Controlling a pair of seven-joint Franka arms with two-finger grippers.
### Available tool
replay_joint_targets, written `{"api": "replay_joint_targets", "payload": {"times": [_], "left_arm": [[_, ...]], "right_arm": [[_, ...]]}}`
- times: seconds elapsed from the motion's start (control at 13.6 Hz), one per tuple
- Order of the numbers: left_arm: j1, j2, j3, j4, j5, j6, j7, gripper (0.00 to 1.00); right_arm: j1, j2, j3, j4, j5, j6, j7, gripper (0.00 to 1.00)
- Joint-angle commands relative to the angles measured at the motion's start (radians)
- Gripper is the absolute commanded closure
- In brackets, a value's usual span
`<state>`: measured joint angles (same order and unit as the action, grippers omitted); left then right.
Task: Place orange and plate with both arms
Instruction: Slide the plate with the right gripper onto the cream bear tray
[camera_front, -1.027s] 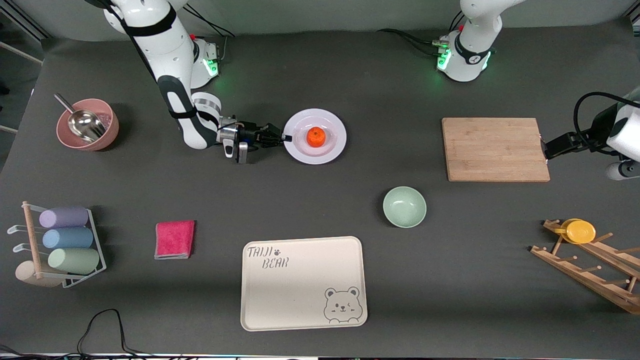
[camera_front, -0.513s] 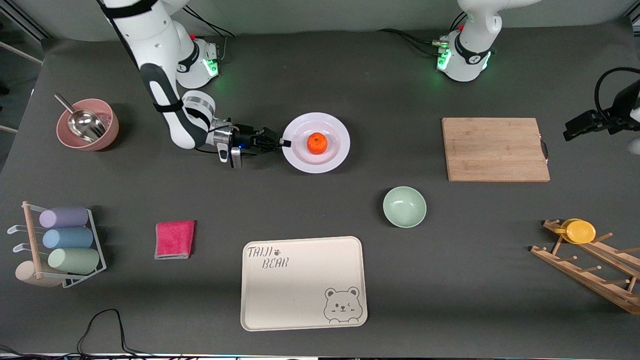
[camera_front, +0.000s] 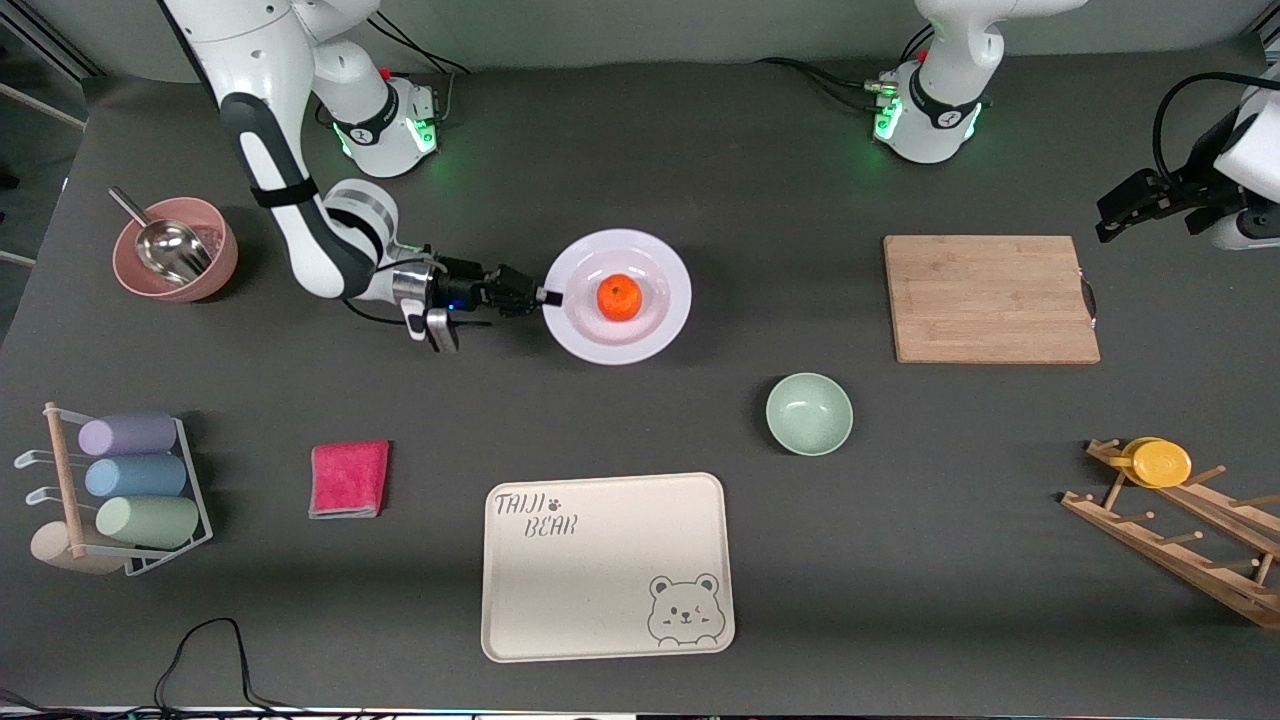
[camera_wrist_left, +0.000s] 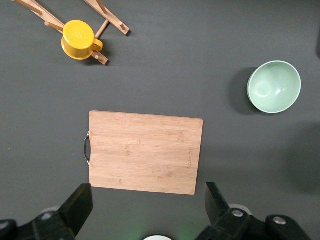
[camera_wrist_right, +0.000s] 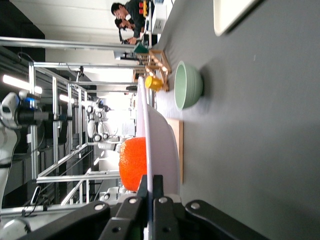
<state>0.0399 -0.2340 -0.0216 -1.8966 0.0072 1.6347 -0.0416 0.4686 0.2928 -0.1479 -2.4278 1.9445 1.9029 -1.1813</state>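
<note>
Jaws on your right gripper (camera_front: 543, 296) are clenched on the rim of the plate (camera_front: 655, 322) at its right-arm end, with the orange (camera_front: 619, 297) sitting in the plate's middle. Over the last second the plate has travelled toward the front camera and toward the right arm's end of the worktop, and the right wrist view shows it lifted clear of the worktop, so you are carrying both things together, and a tilt could roll the orange. Your left gripper (camera_front: 1118, 211) has swung up and now hangs open over the worktop by the cutting board's (camera_front: 990, 298) handle end. It holds nothing and waits. The bear tray (camera_front: 600, 590) looks a likely destination, though that is only my guess.
</note>
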Motion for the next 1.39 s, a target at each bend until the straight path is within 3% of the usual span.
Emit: {"api": "replay_joint_targets", "payload": {"times": [0.0,0.22,0.44,0.81,0.95,1.32], "left_arm": [[-0.014,-0.013,0.020,-0.019,-0.022,-0.003,0.071,0.00],[-0.011,-0.011,0.023,-0.015,-0.030,-0.019,0.106,0.00],[0.072,-0.011,0.020,-0.003,-0.096,-0.041,0.161,0.00],[0.063,0.013,-0.007,0.017,-0.107,-0.075,0.135,0.00],[0.060,0.016,-0.014,0.034,-0.098,-0.053,0.134,0.00],[0.058,0.025,-0.023,0.045,-0.105,-0.026,0.135,0.00]], "right_arm": [[-0.013,0.194,-0.015,0.285,-0.062,-0.012,0.122,1.00],[-0.015,0.375,-0.071,0.601,-0.127,-0.012,0.317,1.00],[-0.015,0.564,-0.137,0.928,-0.156,-0.012,0.494,1.00],[-0.054,0.771,-0.179,1.315,-0.144,-0.008,0.689,1.00],[-0.068,0.807,-0.179,1.369,-0.142,0.007,0.698,1.00],[-0.071,0.874,-0.170,1.369,-0.141,0.062,0.608,1.00]]}}
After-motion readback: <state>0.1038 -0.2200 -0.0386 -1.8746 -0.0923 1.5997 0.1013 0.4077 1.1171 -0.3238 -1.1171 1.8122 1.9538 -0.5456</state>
